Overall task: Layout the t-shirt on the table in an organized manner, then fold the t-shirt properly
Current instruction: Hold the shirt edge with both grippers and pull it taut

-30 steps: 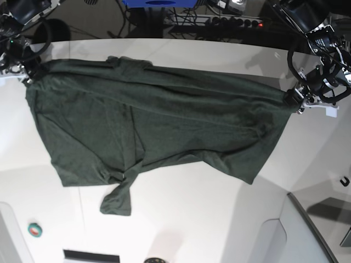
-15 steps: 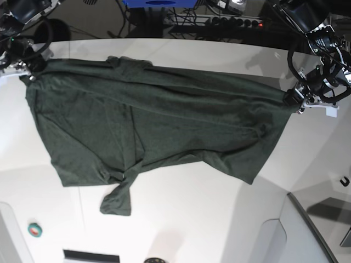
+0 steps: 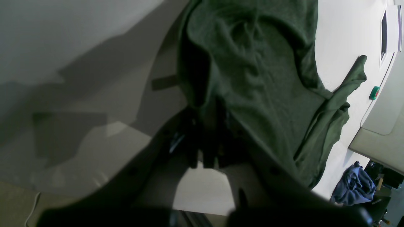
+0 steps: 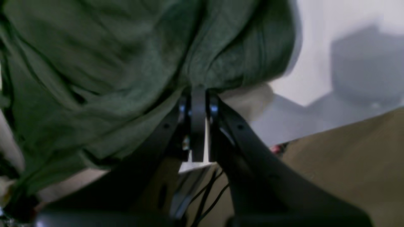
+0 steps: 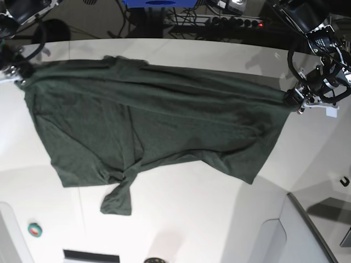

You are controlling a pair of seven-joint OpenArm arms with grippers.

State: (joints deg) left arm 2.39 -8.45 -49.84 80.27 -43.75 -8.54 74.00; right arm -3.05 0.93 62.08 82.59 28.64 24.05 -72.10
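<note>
Soft rumpled dark green t-shirt (image 5: 159,120)

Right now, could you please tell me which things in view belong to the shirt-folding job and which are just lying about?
Belongs to the job:
- t-shirt
- table
- left pincer, shut on the shirt
- right pincer, shut on the shirt

Lying about:
- green tape roll
- blue cloth

The right tool (image 5: 21,74) clamped the t-shirt (image 5: 153,126) corner, pulling it outward

Right claw (image 4: 198,94) tips buried in t-shirt (image 4: 110,63)
</note>
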